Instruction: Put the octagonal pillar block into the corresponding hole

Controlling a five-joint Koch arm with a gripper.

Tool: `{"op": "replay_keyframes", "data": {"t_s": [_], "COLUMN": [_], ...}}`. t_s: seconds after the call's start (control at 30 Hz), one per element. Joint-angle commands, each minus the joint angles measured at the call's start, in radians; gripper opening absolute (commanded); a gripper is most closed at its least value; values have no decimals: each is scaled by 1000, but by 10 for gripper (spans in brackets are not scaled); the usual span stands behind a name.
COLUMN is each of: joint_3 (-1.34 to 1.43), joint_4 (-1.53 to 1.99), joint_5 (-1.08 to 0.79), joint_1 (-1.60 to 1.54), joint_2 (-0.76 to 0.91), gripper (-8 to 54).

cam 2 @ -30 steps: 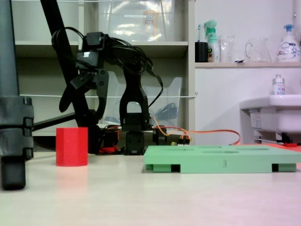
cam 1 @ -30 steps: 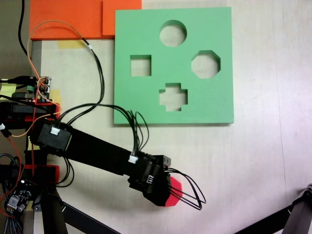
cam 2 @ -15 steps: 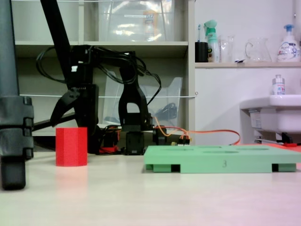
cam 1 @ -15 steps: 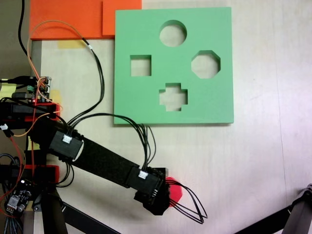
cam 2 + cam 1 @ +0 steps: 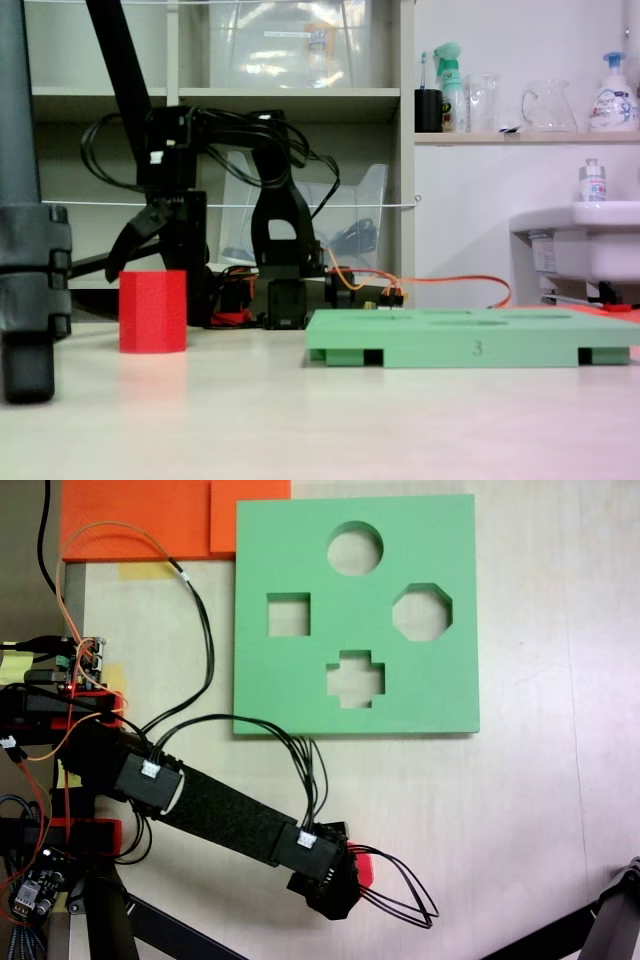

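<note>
Claw low over the red block, board well to the right.

In the side fixed view the block [image 5: 152, 311] stands upright on the table [image 5: 330, 420] at left, the claw [image 5: 150, 268] just above and behind it, jaws seemingly spread to either side, though the black parts blur together. From above, only a red sliver [image 5: 361, 866] shows under the arm. Farther up in that view lies the green board [image 5: 300, 680], its octagonal hole [image 5: 422, 611] empty.
</note>
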Motion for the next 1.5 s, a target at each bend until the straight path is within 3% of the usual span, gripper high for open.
{"op": "replay_keyframes", "data": {"t_s": [0.0,0.37,0.43,0.63,0.97,1.1,1.3,1.47], "joint_3": [-63,-77,-75,-57,-21,-37,-43,-64], "joint_4": [15,9,2,5,91,117,141,146], "joint_5": [-6,-9,-9,-2,215,327,431,641], "joint_1": [5,-6,-6,-6,-100,-173,-330,-577], "joint_2": [0,-58,-74,-91,149,255,324,357], "gripper": [478,461,308,245,230,198,198,198]}}
